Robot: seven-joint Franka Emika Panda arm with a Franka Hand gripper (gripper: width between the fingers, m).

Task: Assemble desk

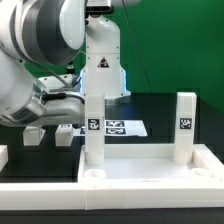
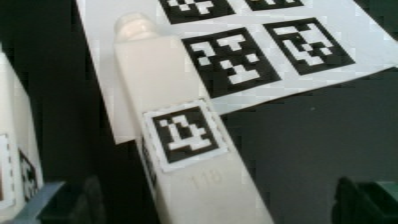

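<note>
tabletop (image 1: 140, 166) lies open between one upright leg (image 1: 94, 128) and the other leg (image 1: 186, 125).

In the exterior view, the arm (image 1: 40, 50) was cut off by the top edge and by the exterior view's left edge. The tabletop (image 1: 140, 170) ran past the right edge. A leg (image 1: 93, 125) hid part of the marker board (image 1: 122, 127). The small parts (image 1: 63, 136) under the arm were white blocks. In the wrist view, the gripper (image 2: 206, 200) showed only as two dark, blurred fingertips (image 2: 50, 200), cut off at the picture's edge.
</note>
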